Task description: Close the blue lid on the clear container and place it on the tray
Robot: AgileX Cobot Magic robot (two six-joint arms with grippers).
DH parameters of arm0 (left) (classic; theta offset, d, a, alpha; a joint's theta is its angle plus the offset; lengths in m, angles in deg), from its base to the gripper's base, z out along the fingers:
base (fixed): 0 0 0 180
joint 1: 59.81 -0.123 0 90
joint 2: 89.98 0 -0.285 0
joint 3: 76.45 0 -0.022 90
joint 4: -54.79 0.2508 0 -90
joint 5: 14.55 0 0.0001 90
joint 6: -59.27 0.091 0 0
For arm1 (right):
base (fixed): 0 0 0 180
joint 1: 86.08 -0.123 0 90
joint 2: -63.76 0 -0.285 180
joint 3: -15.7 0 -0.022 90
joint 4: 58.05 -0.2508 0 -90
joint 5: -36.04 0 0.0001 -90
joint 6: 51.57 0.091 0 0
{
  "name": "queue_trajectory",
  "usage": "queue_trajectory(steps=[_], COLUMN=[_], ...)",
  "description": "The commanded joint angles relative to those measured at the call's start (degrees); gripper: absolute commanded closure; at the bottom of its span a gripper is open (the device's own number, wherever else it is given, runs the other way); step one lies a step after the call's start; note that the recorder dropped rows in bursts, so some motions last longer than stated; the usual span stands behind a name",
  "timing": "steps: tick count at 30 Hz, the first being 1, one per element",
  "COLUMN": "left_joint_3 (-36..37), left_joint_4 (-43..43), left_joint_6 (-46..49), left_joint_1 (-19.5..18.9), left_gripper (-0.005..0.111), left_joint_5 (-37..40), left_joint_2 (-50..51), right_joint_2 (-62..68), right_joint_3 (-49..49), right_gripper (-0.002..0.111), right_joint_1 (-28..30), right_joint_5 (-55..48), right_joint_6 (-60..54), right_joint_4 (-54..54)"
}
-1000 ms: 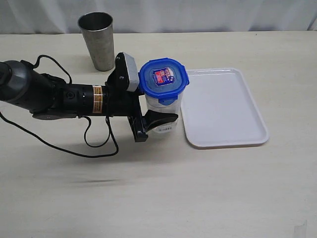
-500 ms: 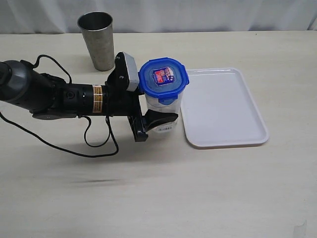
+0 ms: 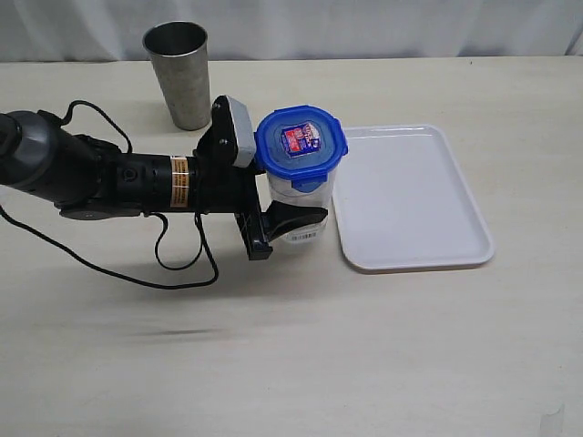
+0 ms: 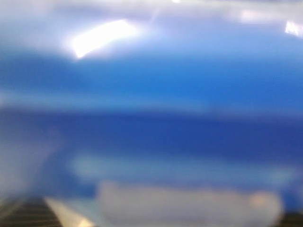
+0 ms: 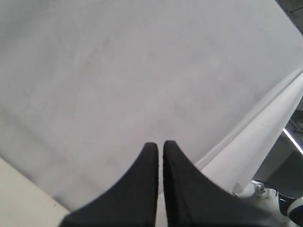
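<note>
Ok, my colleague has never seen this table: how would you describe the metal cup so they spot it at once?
Find the white tray on the right, then the clear container with the blue lid beside it. Further left, towards the back of the table, stands the metal cup: grey, opaque, open-topped.

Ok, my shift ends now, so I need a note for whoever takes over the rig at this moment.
Left claw: shut on the clear container, from the side.
Right claw: shut, empty, outside the exterior view.
Things: blue lid sits on the container, which stands on the table beside the tray.
Done: lid on; clips cannot be checked.
Left: move container onto tray, release.
</note>
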Motion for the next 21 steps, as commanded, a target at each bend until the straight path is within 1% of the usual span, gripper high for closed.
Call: queue_trajectory(steps=[1, 11, 14, 16, 21], left_joint_3=[-0.3, -0.3, -0.3, -0.3, -0.3], left_joint_4=[-1.1, -1.3, -1.3, -1.3, -1.3], left_joint_6=[-0.6, -1.2, -1.2, -1.2, -1.1], left_joint_1=[0.4, 0.4, 0.4, 0.4, 0.4], left_gripper=[0.107, 0.107, 0.107, 0.107, 0.107], left_joint_5=[-2.3, -2.3, -2.3, -2.3, -2.3], left_joint_2=[-0.6, -0.6, -0.6, -0.6, -0.6], right_joint_2=[-0.2, -0.2, -0.2, -0.2, -0.2], right_joint_3=[-5.4, -17.2, -17.7, -17.7, -17.7], right_gripper=[0.104, 0.104, 0.104, 0.104, 0.104], right_joint_1=[0.2, 0.2, 0.2, 0.2, 0.2], right_joint_5=[0.1, 0.1, -0.4, -4.5, -6.8], right_joint_6=[-0.2, -0.2, -0.2, 0.6, 0.8], right_joint_4=[2.9, 2.7, 1.9, 1.9, 1.9])
